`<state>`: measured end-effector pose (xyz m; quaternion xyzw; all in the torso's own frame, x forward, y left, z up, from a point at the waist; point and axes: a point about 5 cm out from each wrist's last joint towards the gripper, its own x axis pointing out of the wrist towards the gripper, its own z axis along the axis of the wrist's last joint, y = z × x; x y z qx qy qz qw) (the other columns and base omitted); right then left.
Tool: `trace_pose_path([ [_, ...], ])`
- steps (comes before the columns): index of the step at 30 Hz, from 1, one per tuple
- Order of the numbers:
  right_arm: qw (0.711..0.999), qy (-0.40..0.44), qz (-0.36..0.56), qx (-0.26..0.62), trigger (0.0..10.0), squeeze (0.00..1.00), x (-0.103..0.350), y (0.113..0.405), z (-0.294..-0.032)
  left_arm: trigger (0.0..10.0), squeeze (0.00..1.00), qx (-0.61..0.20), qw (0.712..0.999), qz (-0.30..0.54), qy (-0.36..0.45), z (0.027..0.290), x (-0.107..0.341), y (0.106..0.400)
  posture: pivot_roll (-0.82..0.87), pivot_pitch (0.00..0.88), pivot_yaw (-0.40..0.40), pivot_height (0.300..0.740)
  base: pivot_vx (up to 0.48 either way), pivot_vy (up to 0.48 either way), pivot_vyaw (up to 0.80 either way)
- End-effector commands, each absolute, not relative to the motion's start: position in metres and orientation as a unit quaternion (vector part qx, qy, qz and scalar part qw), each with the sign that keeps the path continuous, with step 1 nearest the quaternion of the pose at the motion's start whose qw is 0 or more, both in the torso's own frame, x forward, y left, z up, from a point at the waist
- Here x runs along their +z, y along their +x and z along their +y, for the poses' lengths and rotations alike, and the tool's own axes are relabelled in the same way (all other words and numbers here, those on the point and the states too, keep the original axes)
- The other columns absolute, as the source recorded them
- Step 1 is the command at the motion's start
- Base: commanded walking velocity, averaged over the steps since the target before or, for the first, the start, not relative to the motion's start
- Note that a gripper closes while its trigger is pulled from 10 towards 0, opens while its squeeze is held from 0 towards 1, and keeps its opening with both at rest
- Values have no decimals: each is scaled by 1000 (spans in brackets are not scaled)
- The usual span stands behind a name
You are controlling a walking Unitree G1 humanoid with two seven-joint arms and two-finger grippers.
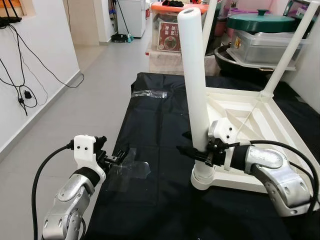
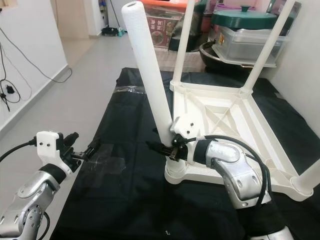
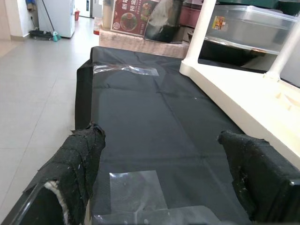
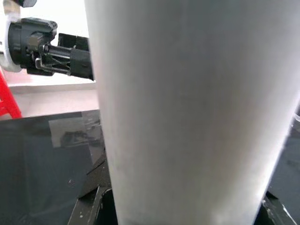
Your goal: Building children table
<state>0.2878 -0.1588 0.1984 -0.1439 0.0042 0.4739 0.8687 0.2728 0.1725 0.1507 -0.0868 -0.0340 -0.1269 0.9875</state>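
A white children's table (image 1: 260,117) lies upside down on a black sheet (image 1: 160,130). Its near-left leg (image 1: 195,85) stands in the corner socket (image 1: 202,177), leaning a little to the left. My right gripper (image 1: 197,152) is shut on this leg just above the socket; in the right wrist view the leg (image 4: 187,103) sits between the fingers. Two far legs (image 1: 290,50) stand upright, and another leg (image 2: 307,180) rises at the near right corner. My left gripper (image 1: 117,159) is open and empty at the sheet's left part, its fingers (image 3: 84,154) wide apart.
Clear tape patches (image 1: 131,170) (image 1: 150,94) lie on the sheet. Boxes, a green-lidded pot (image 1: 260,21) and a plastic container (image 1: 265,45) crowd the back. A white wall with hanging cables (image 1: 22,85) runs along the left, with tiled floor (image 1: 90,95) beside the sheet.
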Motion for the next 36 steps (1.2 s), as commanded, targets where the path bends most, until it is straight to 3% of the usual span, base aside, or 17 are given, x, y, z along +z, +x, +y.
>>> trace_pose_path([
  [1,864,-126,26,487,10000,0,187,285,-154,10000,0,-119,988,-29,-90,176,148,274,-24,0,-89,740,0,0,0],
  [19,872,-65,49,483,10000,0,167,278,-146,10000,0,-90,991,-28,-99,185,147,274,-13,0,-100,740,0,0,0],
  [22,902,-26,51,428,10000,0,164,285,-145,10000,0,-84,991,-26,-100,186,147,274,-16,0,-98,740,0,0,0],
  [28,972,62,62,218,10000,0,147,299,-166,10000,0,-72,992,-25,-99,189,147,276,-20,0,-88,740,0,0,0],
  [32,977,67,60,191,10000,0,145,298,-169,10000,0,-72,992,-25,-99,190,147,276,-20,0,-88,740,0,0,0],
  [33,980,70,60,176,10000,0,144,297,-171,10000,0,-71,992,-25,-98,190,147,276,-20,0,-88,740,0,0,0],
  [34,990,80,59,102,10000,0,139,295,-182,10000,0,-69,993,-22,-94,191,147,278,-33,0,-76,740,0,0,0],
  [36,990,80,59,102,10000,0,139,295,-182,10000,0,-69,993,-22,-94,191,147,278,-33,0,-76,740,0,0,0],
])
